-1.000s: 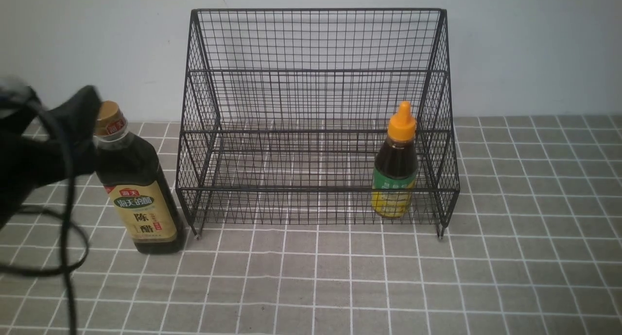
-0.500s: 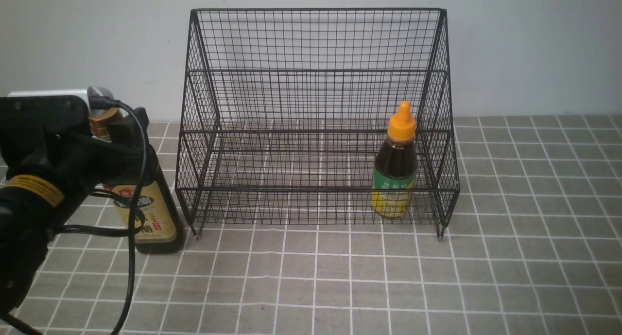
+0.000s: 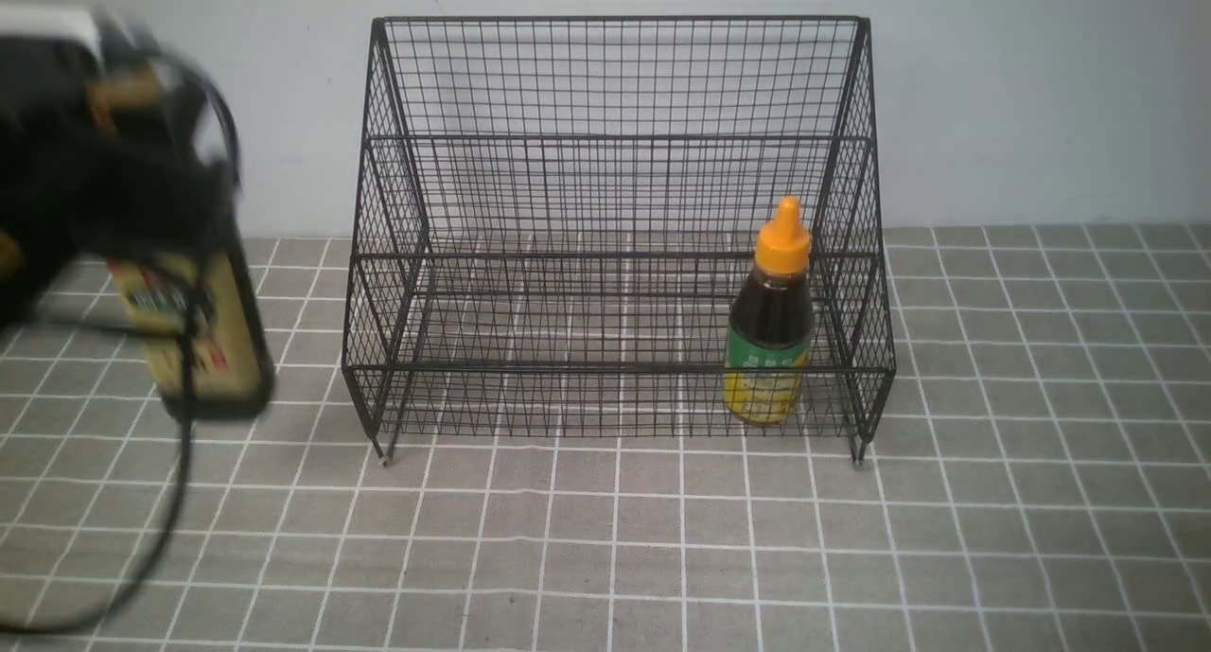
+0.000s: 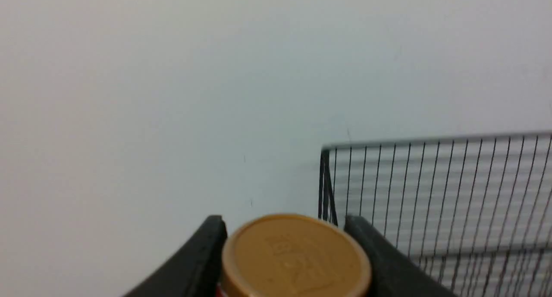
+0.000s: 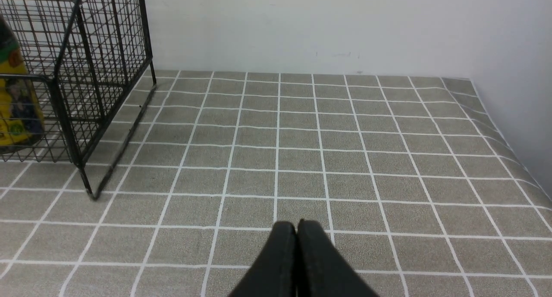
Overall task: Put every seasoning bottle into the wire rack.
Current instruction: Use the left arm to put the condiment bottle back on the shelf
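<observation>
1. Set at the middle of the bench, a large black stepped wire rack (image 3: 615, 137) has its back near the wall and its open front facing my front camera. Its left sloping mesh side stands between the shelves and what the left arm carries.
2. A short bottle of dark liquid with an orange nozzle cap and green-yellow label (image 3: 771, 340) stands upright inside the wire rack. It is on the lowest tier, just beside the right side wall.
3. A black cable (image 3: 182, 453) hangs from the blurred left arm (image 3: 85, 188) and loops down over the bench's left side.
4. The bench (image 3: 662, 538) is covered in grey tile pattern with white grid lines. A plain pale wall (image 3: 1041, 94) runs behind it.
5. A tall bottle of dark liquid with a gold cap and tan label (image 3: 194, 340) is outside the wire rack, to its left, label toward me. The left fingers (image 4: 200, 258) are clamped on it. In the wrist view one black finger sits on each side of the gold cap (image 4: 295, 256) with no gap showing. Its base is clear of the bench.
6. The right fingers (image 5: 282, 256) are pressed together with nothing between them. They are above bare bench, well apart from the wire rack (image 5: 77, 94) and the short bottle (image 5: 15, 107) seen through its mesh.
</observation>
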Robot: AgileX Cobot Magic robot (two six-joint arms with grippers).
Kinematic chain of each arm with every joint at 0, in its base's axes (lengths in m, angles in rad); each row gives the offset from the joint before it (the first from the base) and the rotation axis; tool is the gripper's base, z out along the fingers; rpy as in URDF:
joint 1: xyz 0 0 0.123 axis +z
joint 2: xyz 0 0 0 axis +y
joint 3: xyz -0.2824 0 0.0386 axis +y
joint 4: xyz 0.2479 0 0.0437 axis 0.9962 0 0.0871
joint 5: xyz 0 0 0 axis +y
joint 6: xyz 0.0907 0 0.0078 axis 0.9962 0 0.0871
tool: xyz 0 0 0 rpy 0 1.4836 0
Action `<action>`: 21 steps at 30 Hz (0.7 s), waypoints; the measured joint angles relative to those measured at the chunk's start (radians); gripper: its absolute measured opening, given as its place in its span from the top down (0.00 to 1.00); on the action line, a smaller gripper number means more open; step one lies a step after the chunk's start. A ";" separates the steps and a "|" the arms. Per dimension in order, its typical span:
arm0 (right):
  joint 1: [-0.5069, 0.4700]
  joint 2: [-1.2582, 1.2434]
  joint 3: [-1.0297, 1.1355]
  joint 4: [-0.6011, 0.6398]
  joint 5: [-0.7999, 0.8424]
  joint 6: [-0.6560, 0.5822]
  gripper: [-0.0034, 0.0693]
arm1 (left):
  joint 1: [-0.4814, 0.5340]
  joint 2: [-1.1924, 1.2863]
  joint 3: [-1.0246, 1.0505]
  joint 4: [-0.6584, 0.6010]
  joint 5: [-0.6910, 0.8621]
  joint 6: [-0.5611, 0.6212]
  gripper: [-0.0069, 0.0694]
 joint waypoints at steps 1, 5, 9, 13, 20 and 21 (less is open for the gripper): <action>0.000 0.000 0.000 0.000 0.000 0.000 0.97 | -0.014 -0.009 -0.065 -0.018 0.042 0.002 0.51; 0.000 0.000 0.000 0.000 0.000 0.000 0.97 | -0.065 0.000 -0.221 -0.061 0.130 0.004 0.51; 0.000 0.000 0.000 0.000 0.000 0.000 0.97 | -0.147 0.073 -0.380 -0.113 0.164 0.014 0.51; 0.000 0.000 0.000 0.000 0.000 0.000 0.97 | -0.195 0.165 -0.477 -0.140 0.166 0.023 0.51; 0.000 0.000 0.000 0.000 0.000 0.000 0.97 | -0.229 0.370 -0.600 -0.176 0.177 0.060 0.51; 0.000 0.000 0.000 0.000 0.000 0.000 0.97 | -0.229 0.394 -0.608 -0.179 0.177 0.060 0.51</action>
